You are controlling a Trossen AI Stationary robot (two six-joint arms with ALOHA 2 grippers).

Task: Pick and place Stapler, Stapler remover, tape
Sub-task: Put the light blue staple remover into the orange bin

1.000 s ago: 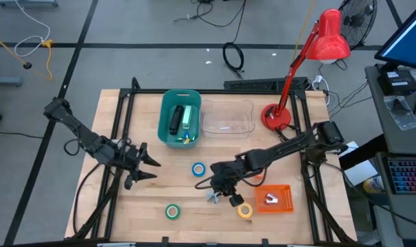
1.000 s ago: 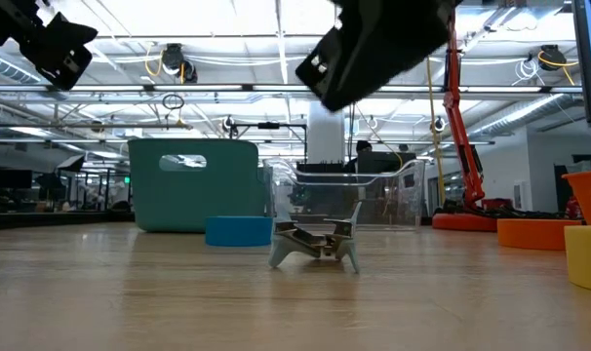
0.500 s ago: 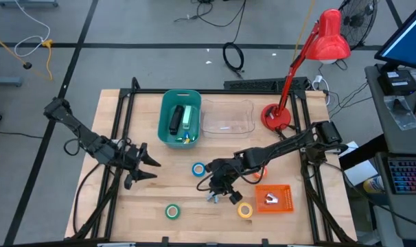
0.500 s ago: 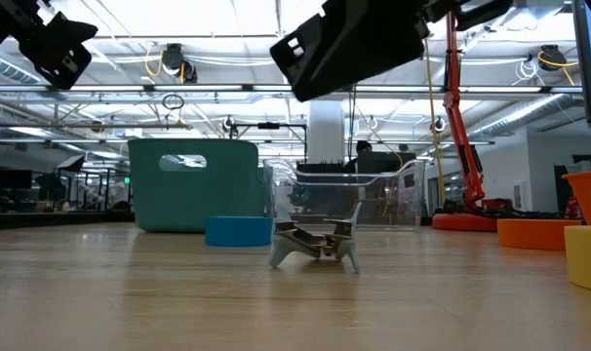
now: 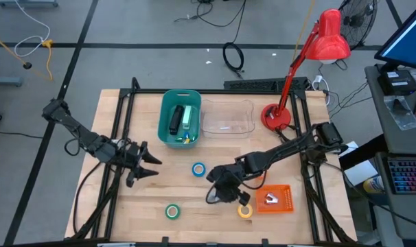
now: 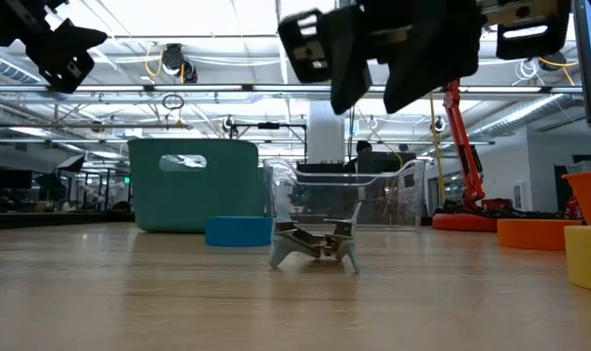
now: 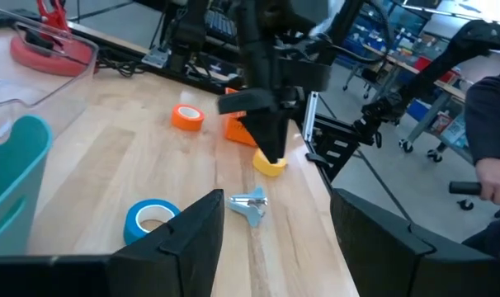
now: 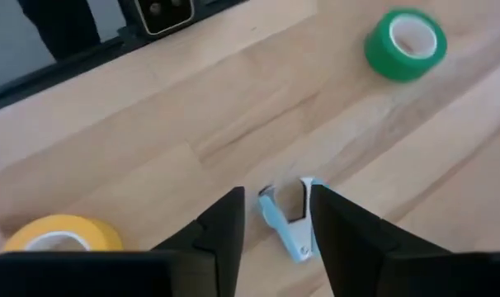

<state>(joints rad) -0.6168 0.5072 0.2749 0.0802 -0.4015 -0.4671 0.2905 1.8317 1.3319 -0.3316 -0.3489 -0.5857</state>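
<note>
The bench (image 5: 125,206) fills mid-frame in the high view. A teal bin (image 5: 180,118) at upper centre already holds staplers, likely the drop-off. The right gripper (image 5: 218,194) hangs lower centre over the staple remover (image 8: 290,221), fingers parted and empty, lined up to straddle it. The left gripper (image 5: 147,165) waits centre-left, open, holding nothing. Blue tape (image 5: 198,169), green tape (image 5: 171,211) and yellow tape (image 5: 245,210) lie scattered nearby.

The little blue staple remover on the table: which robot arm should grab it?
The right arm. Its fingers hang open just over the staple remover, one either side. The left gripper waits off at the table's left, farther away than the blue tape.
</note>
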